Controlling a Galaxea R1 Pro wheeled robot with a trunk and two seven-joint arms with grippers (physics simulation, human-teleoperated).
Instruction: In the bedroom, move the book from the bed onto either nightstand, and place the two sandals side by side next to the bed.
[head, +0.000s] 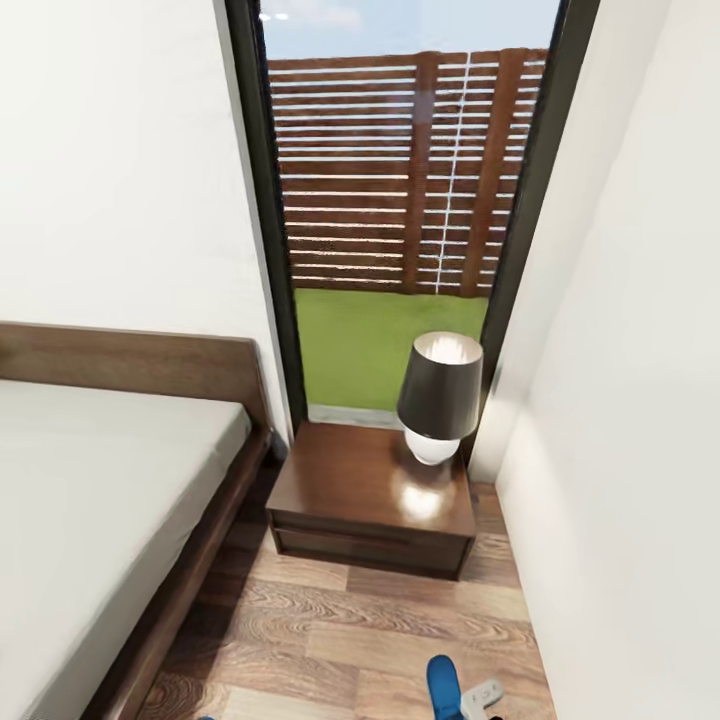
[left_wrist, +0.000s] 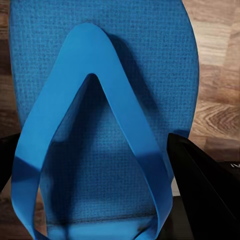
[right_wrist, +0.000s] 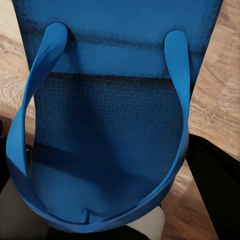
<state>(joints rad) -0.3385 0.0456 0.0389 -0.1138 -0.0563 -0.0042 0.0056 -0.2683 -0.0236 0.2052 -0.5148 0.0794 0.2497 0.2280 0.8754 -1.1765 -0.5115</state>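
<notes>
The bed (head: 90, 500), with its pale grey mattress and brown headboard, lies at the left of the head view. The dark brown nightstand (head: 350, 490) stands beside it under the window. One blue sandal (left_wrist: 105, 100) sits close up between the black fingers (left_wrist: 200, 185) of my left gripper (left_wrist: 95, 150), which is shut on it. The other blue sandal (right_wrist: 110, 125) is held the same way in my right gripper (right_wrist: 107, 150), and its tip (head: 445, 685) shows low over the wooden floor. The book is out of view.
A lamp (head: 440, 395) with a dark shade stands on the nightstand's right rear corner. White walls close in on the left and right of a tall window. Wooden floor (head: 350, 630) runs between the bed frame and the right wall.
</notes>
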